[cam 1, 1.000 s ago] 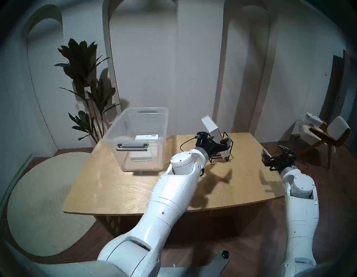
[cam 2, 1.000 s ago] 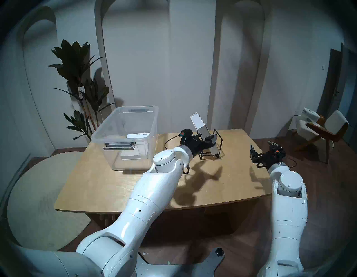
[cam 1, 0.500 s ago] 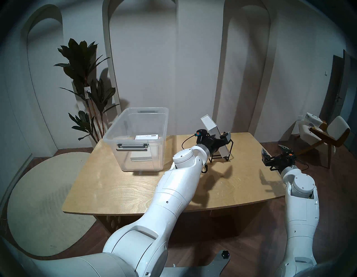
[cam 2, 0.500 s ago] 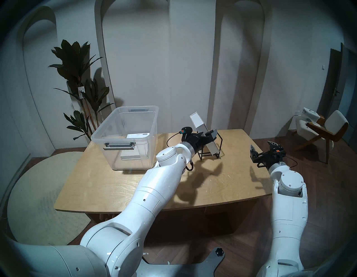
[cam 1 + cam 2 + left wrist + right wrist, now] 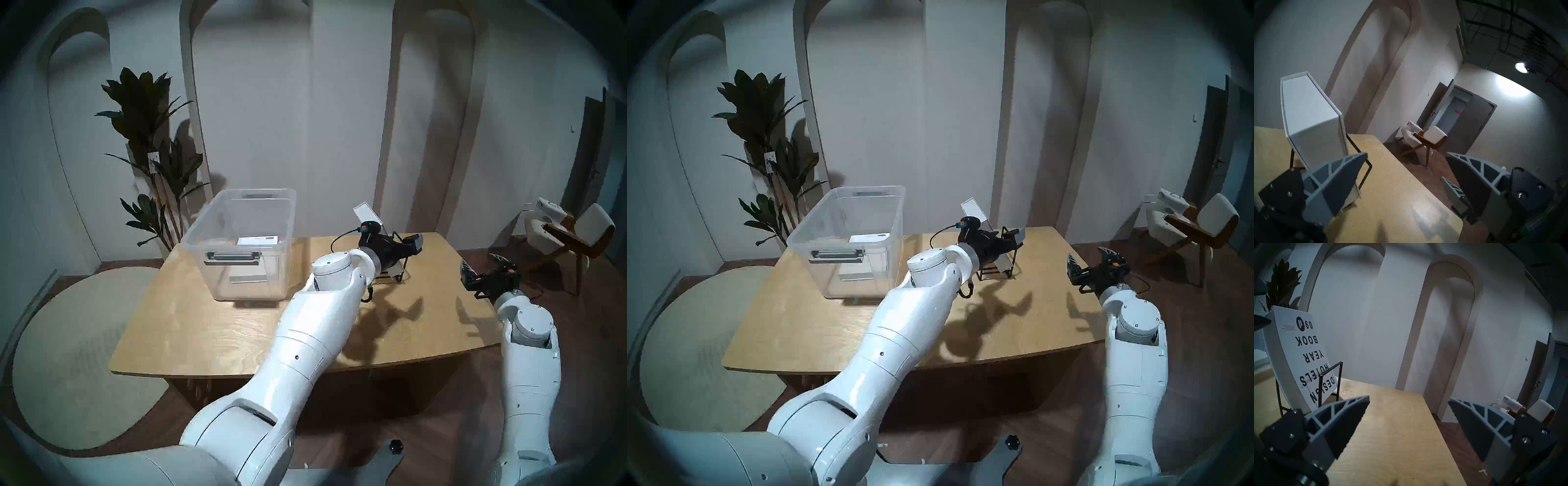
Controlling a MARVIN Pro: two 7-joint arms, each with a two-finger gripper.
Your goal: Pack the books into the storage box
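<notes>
Box [image 5: 217, 234], well left of the left end effector [image 5: 1403, 171], already holds what looks like one flat book, while the last book [image 5: 1310, 108] leans in the rack [image 5: 1364, 169] just beside its spread, empty fingers; right end effector [image 5: 1408, 417] also spread, idle.

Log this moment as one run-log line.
left pincer: open, beside white book in wire rack | right pincer: open, empty | storage box: one book inside
</notes>
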